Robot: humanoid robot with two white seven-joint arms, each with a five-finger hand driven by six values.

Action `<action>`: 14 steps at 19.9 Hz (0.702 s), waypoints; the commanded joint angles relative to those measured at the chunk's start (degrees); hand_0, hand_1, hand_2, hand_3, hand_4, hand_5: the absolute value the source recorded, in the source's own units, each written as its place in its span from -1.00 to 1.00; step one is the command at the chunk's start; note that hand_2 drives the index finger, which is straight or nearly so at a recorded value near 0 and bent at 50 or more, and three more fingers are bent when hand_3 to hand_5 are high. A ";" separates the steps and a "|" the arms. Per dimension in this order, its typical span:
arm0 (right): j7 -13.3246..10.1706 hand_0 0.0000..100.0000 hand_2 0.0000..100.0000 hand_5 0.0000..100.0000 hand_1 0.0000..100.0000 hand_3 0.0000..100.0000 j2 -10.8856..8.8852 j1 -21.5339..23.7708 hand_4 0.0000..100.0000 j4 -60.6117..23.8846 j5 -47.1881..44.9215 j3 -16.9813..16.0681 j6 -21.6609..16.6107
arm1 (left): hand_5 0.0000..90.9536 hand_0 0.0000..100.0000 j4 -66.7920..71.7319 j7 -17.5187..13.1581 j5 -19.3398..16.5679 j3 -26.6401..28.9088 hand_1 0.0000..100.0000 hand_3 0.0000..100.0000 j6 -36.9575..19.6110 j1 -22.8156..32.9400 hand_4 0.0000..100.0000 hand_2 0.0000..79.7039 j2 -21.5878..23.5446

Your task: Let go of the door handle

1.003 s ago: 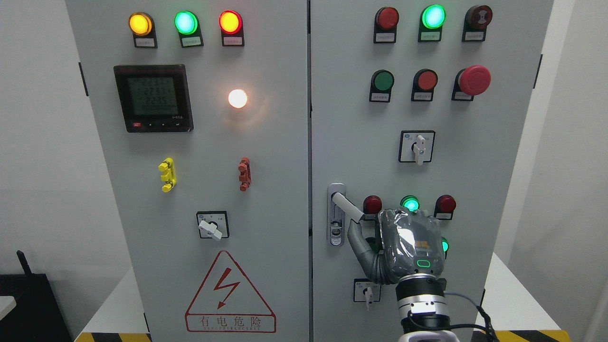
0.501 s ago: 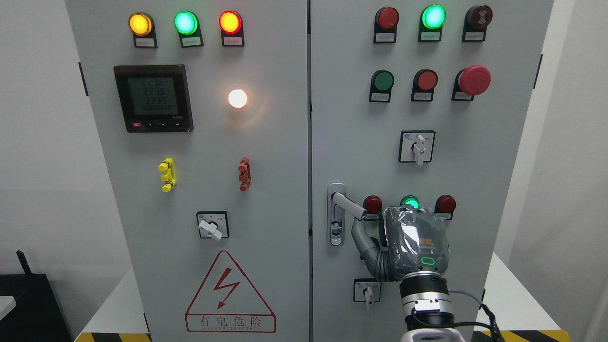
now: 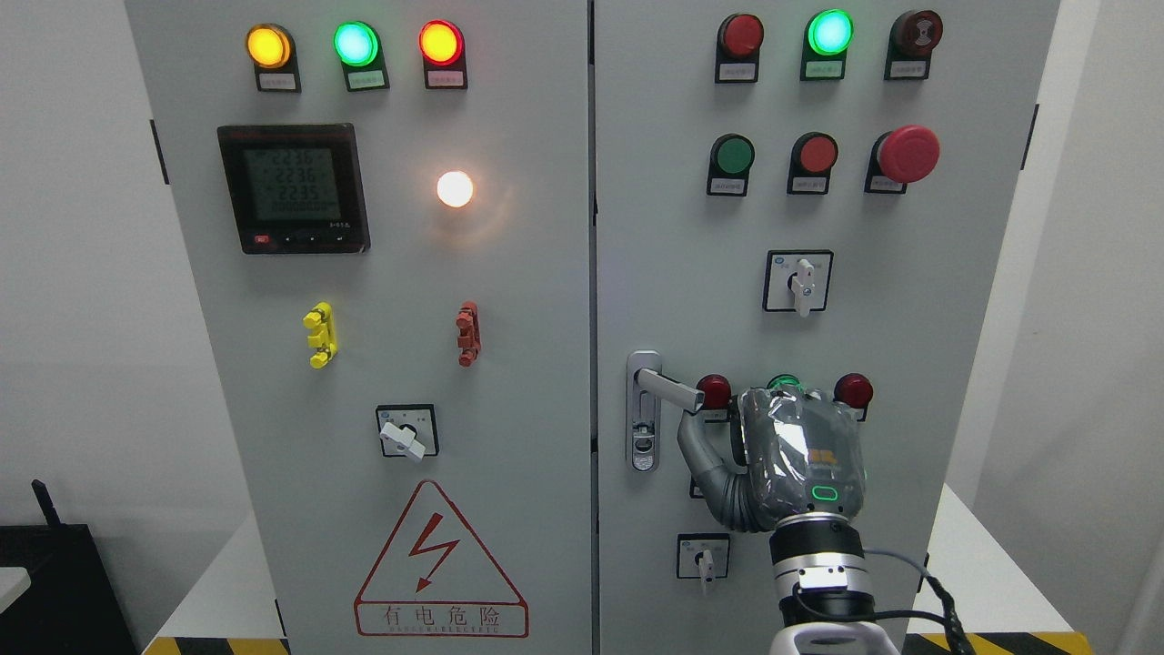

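The door handle (image 3: 671,389) stuck out rightward from its lock plate on the cabinet's right door, the right hand (image 3: 800,455) just beside it with its thumb under the lever tip, gripping nothing, so drawing straight back should avoid snagging it.

Bare panel left of right hand (image 3: 800,455); door handle (image 3: 671,389) and red lamp (image 3: 714,391) just above thumb.

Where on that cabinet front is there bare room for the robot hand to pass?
Bare panel lies between the door handle and the rotary switch above. It's crowded around the robot hand, amid red lamps.
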 commanded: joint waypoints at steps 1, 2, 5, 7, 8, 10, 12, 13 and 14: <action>0.04 0.13 0.96 0.98 -0.82 1.00 -0.04 -0.36 0.83 -0.05 0.00 -0.22 -0.04 | -1.00 -0.76 0.08 0.01 0.00 0.97 -0.22 -1.00 -0.01 -1.49 -1.00 -1.00 0.07; 0.04 0.13 0.96 0.98 -0.82 1.00 -0.04 -0.45 0.83 -0.05 0.00 -0.22 -0.04 | -1.00 -0.76 0.00 0.01 0.00 0.97 -0.22 -1.00 -0.01 -1.49 -1.00 -1.00 -0.02; 0.04 0.13 0.96 0.98 -0.82 1.00 -0.13 -0.36 0.83 -0.05 0.00 -0.22 -0.04 | -1.00 -0.76 0.00 0.01 0.00 0.97 -0.22 -1.00 -0.01 -1.49 -1.00 -1.00 -0.02; 0.04 0.14 0.96 0.98 -0.82 1.00 -0.13 -0.36 0.83 -0.05 0.00 -0.22 -0.04 | -1.00 -0.76 0.00 0.01 0.00 0.97 -0.22 -1.00 -0.01 -1.41 -1.00 -1.00 0.07; 0.04 0.14 0.96 0.98 -0.82 1.00 -0.13 -0.36 0.83 -0.05 0.00 -0.22 -0.04 | -1.00 -0.76 0.00 0.01 0.00 0.97 -0.22 -1.00 -0.01 -1.41 -1.00 -1.00 0.07; 0.04 0.14 0.96 0.99 -0.82 1.00 -0.13 -0.45 0.84 -0.05 0.00 -0.22 -0.13 | -1.00 -0.76 0.00 0.01 0.00 0.97 -0.22 -1.00 -0.01 -1.41 -1.00 -1.00 0.07; -0.05 0.14 0.96 0.99 -0.82 1.00 -0.13 -0.28 0.83 -0.13 0.00 -0.13 -0.13 | -1.00 -0.76 0.00 0.01 0.00 0.97 -0.22 -1.00 -0.01 -1.49 -1.00 -1.00 0.07; -0.05 0.14 0.96 0.99 -0.82 1.00 -0.21 0.07 0.83 -0.48 0.00 -0.13 -0.21 | -1.00 -0.76 0.00 0.01 0.00 0.97 -0.22 -1.00 -0.01 -1.49 -1.00 -1.00 0.07; -0.05 0.14 0.95 0.99 -0.82 1.00 -0.21 0.34 0.83 -1.01 0.00 -0.04 -0.21 | -1.00 -0.76 0.00 0.01 0.00 0.97 -0.22 -1.00 -0.01 -1.49 -1.00 -1.00 -0.02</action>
